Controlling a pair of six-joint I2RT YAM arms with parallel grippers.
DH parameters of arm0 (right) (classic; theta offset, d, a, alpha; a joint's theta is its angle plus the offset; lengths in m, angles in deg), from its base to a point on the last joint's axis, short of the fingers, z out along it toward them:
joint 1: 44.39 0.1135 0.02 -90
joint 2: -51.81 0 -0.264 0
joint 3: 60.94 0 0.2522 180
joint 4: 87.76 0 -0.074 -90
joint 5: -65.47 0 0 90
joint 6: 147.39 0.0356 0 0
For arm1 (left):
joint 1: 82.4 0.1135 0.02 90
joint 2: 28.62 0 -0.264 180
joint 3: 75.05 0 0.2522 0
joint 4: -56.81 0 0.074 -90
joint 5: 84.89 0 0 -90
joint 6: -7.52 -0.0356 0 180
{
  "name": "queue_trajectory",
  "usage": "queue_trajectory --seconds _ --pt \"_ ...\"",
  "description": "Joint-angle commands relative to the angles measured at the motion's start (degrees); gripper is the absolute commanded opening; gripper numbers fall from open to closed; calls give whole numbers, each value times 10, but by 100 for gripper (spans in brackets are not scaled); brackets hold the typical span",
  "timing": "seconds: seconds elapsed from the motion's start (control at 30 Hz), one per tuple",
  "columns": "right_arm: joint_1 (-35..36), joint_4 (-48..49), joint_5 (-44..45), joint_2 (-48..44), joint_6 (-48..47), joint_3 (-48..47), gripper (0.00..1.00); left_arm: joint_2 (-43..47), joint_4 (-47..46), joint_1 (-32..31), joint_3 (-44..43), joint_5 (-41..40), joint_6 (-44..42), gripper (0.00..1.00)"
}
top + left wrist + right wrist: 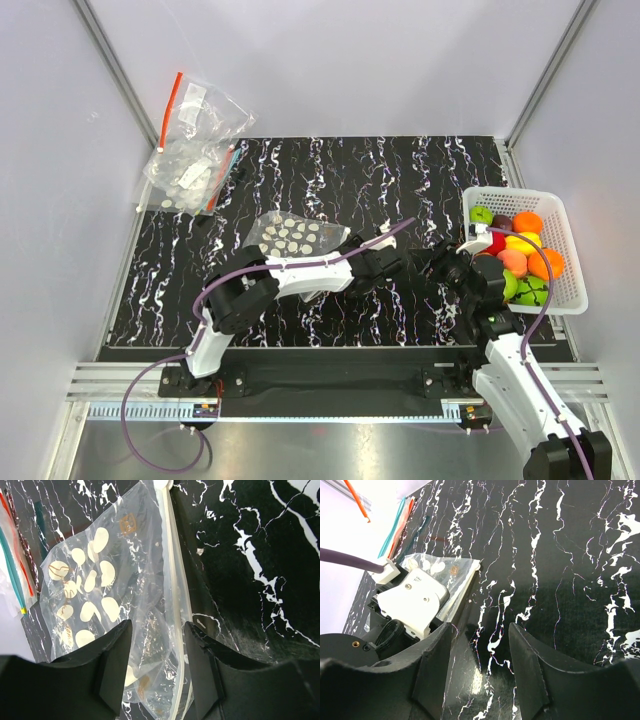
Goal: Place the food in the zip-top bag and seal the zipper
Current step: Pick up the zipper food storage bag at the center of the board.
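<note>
- The zip-top bag (295, 235) is lying flat on the black marbled mat (400, 170), just left of centre in the overhead view.
- The zipper (172, 580) is running up the middle of the left wrist view, along the bag's right edge.
- The left gripper (155, 630) is hovering there with its jaws apart, one finger on either side of the strip.
- The right gripper (480, 630) is hanging over bare mat, jaws apart and holding nothing.
- The food (515, 255) is sitting piled in the white basket (565, 225) at the right edge, well apart from the bag.
- Spare bags (195, 135) are lying at the upper left.
</note>
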Motion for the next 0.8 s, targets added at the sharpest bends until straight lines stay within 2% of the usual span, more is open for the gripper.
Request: queue_trajectory --seconds 0.0,0.27,0.4,0.53,0.77 --pt "2 11 15 -3 -10 -6 57 -5 -25 -2 -7 -5 -2 51" --pt "3 10 17 -4 -12 -6 57 -12 -27 12 0 -4 -1 50" --pt "3 10 18 -6 -12 -5 57 -7 -34 19 15 -4 2 43" --pt "3 10 18 -4 -11 -5 57 4 -50 20 31 -22 4 29" --pt "3 11 18 -4 -11 -6 57 0 -51 22 39 -36 5 18"
